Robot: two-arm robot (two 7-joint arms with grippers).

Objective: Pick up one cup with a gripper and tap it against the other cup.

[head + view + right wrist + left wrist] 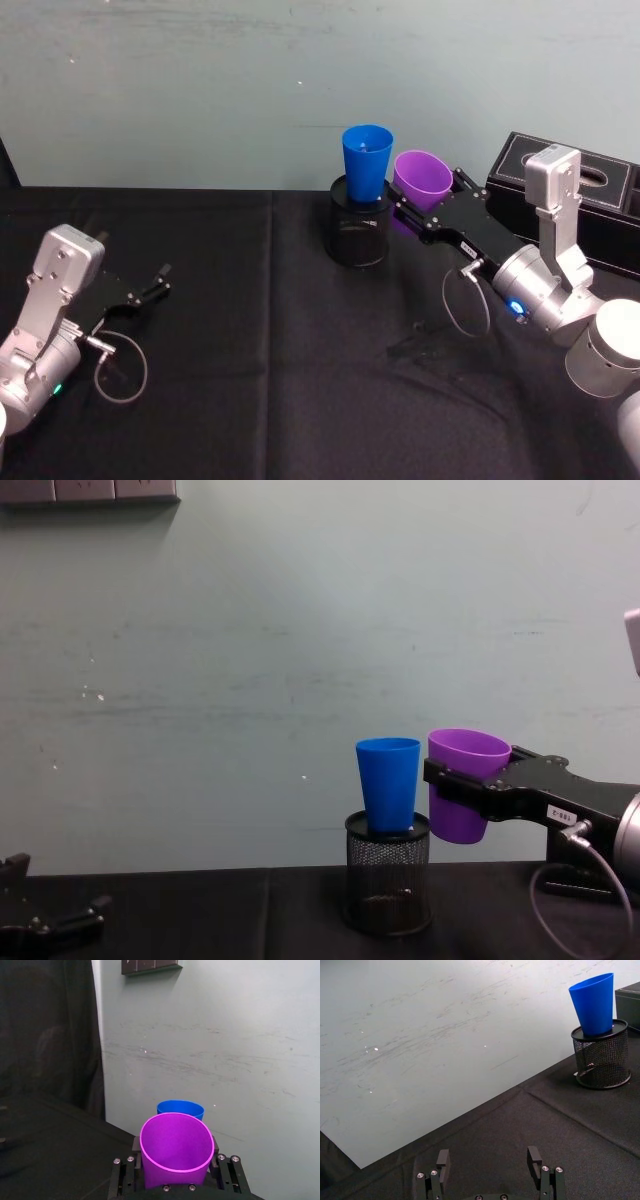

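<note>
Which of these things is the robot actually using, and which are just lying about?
In use: purple plastic tumbler, gripped by the right claw; bright blue plastic tumbler beside it.
Lying about: black wire-mesh pen holder under the blue tumbler; black rectangular box; left claw, open, idle.

Held cup (421, 180) hangs right of other cup (367, 160) on holder (358, 235).

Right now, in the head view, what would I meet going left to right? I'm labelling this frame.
The left gripper, open and parked → blue cup standing on the upturned mesh holder → purple cup, clamped in the right gripper → black box.
</note>
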